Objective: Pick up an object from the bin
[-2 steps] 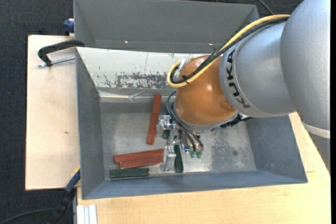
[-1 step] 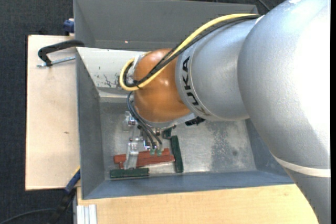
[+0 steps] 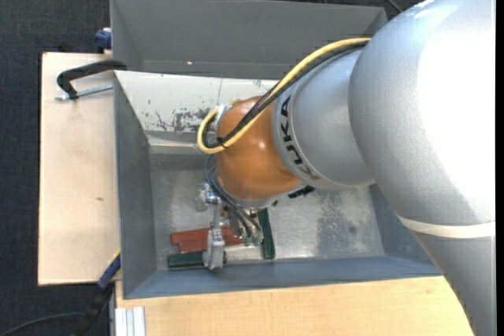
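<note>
Tool (image 3: 214,252) low by near wall of bin (image 3: 130,169), left of centre, touching end of red block (image 3: 187,238). Dark green piece (image 3: 183,262) just below, green strip (image 3: 268,238) just right. Orange cover (image 3: 248,161) and arm (image 3: 409,114) hide bin's middle. Whether tool is open or holding anything: cannot tell.

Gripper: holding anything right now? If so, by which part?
Cannot tell. The gripper is low at the front wall of the bin, next to a red block and a dark green piece; the view does not settle whether it grips either.
</note>
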